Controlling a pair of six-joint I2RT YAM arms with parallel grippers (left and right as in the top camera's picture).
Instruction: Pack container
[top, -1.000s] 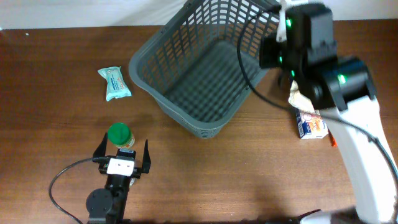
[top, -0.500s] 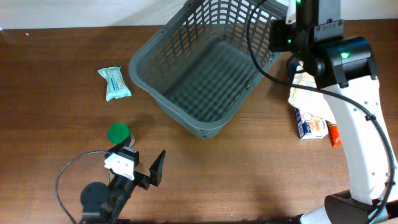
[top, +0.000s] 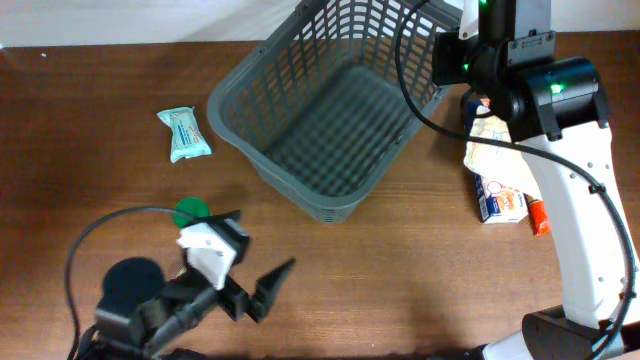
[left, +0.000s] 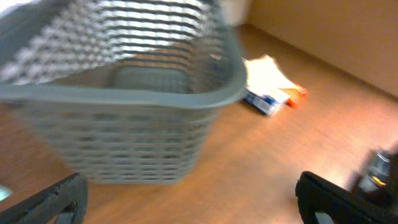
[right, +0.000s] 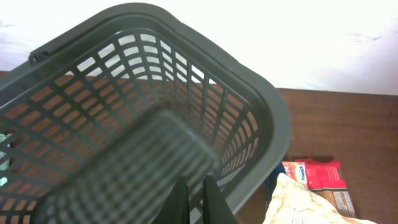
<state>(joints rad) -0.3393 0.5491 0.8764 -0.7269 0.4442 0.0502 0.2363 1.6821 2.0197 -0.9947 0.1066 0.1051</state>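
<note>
The container (top: 330, 140), a large dark grey lattice basket, stands empty at the table's top middle. My left gripper (top: 262, 245) is low on the left, well short of the container, open wide and pointing right. In the left wrist view the container (left: 124, 96) fills the upper left, and the gripper (left: 193, 199) has only bare table between its fingers. My right gripper (right: 200, 199) is shut, its fingers close together over the container's right rim (right: 273, 124). Whether they touch the lattice wall I cannot tell. In the overhead view the right arm (top: 520, 80) hides that gripper.
A green-capped bottle (top: 190, 212) stands just left of my left gripper. A teal wipes pack (top: 184, 133) lies left of the container. Right of it lie a pale bag (top: 492, 150), a blue-and-white box (top: 500, 200) and an orange item (top: 537, 215).
My left gripper has swung away from the green-capped bottle and now points right, lower on the table. The right arm moved up to the container's right rim, then stayed there.
</note>
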